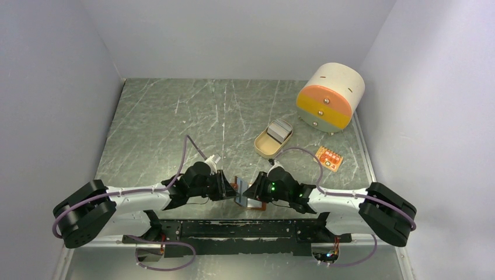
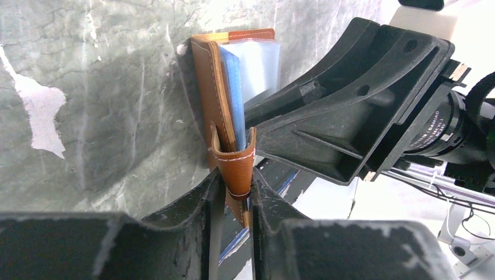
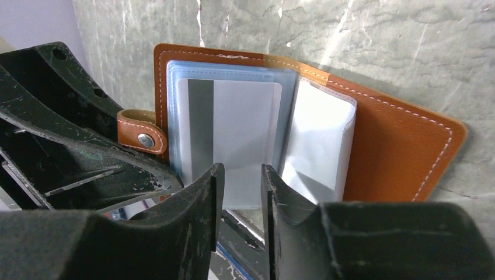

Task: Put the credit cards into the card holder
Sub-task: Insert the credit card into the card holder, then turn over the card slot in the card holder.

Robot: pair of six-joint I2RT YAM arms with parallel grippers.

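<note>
- Running along the right arm's motor housing [image 2: 435, 131], white lettering is too small to read surely.
- Card holder [image 3: 397, 151] is held open between the two wrists, by the near edge of the table [image 1: 175, 128]. It is stitched brown leather outside with clear sleeves [image 3: 318, 146] inside.
- One credit card [image 3: 233, 140], pale with a dark grey stripe, sits in the front sleeve.
- Left gripper [image 2: 237, 195] pinches the holder's snap strap [image 2: 236, 160] between its fingers. The metal stud [image 3: 146, 140] faces the right wrist camera.
- Right gripper [image 3: 240, 186] has its fingers parted, with a gap between them, just in front of that card's lower edge.
- More credit cards [image 1: 280, 129] lie stacked in the tan oval dish [image 1: 261, 149], well beyond the grippers.
- Drum-shaped drawer box [image 1: 330, 96] stands far right, and a small orange board [image 1: 328, 158] lies near the dish.
- Bare marbled surface stretches left of the dish.
</note>
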